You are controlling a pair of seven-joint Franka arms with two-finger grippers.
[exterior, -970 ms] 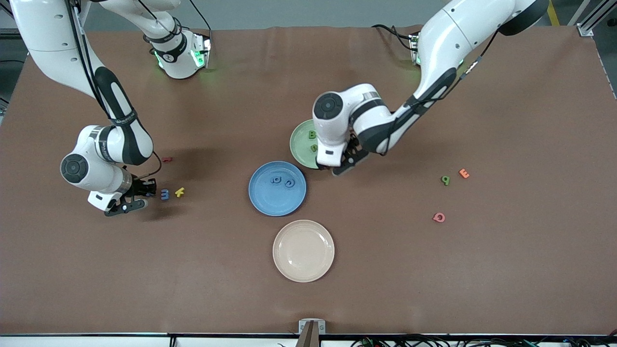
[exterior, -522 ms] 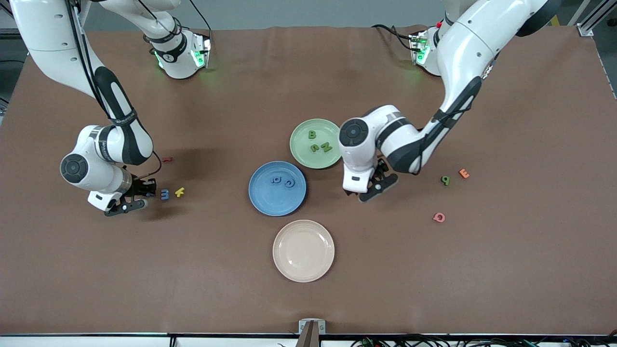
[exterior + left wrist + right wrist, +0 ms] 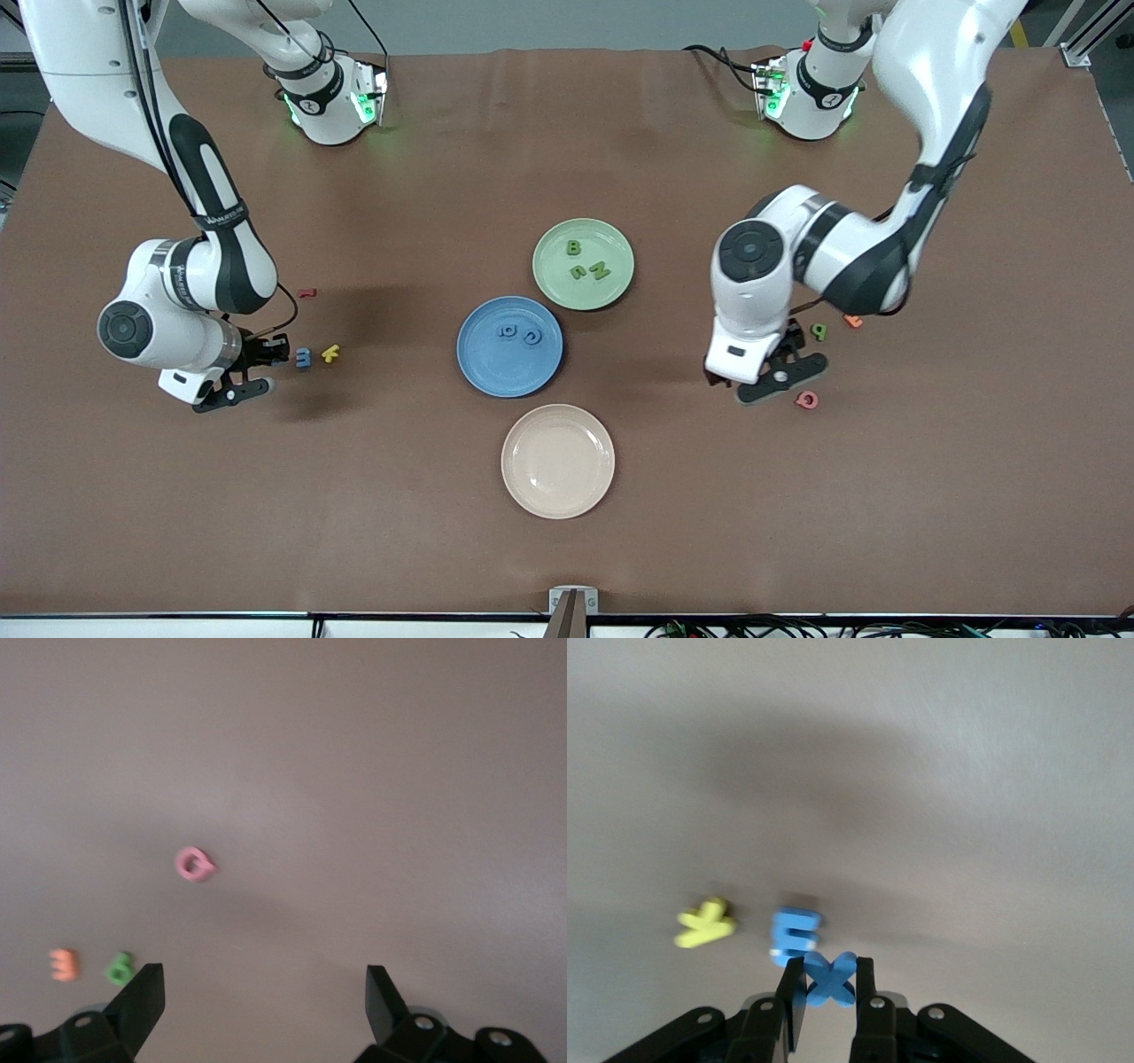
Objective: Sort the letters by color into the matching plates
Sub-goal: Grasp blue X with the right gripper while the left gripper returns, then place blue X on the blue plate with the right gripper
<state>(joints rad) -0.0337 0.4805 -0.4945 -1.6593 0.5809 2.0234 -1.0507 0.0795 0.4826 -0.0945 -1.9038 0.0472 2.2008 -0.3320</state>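
Observation:
My right gripper (image 3: 829, 979) is shut on a blue X letter (image 3: 830, 981), low over the table at the right arm's end (image 3: 273, 350). A second blue letter (image 3: 303, 357) lies just beside it. The blue plate (image 3: 496, 368) holds two blue letters (image 3: 508, 331). In the pale green plate (image 3: 613, 244) lie three green letters (image 3: 574, 247). My left gripper (image 3: 788, 350) hangs open and empty over the table toward the left arm's end. One of its fingers is next to a loose green letter (image 3: 819, 331), also in the left wrist view (image 3: 120, 969).
A yellow letter (image 3: 330, 354) lies beside the loose blue one and a red letter (image 3: 306, 292) farther from the camera. An orange letter (image 3: 852, 321) and a pink letter (image 3: 806, 400) lie near the left gripper. A beige plate (image 3: 557, 461) sits nearest the camera.
The left arm has swung from over the green plate toward its own end of the table, to the green and pink letters. The right gripper has barely moved, its fingers closing on the blue X.

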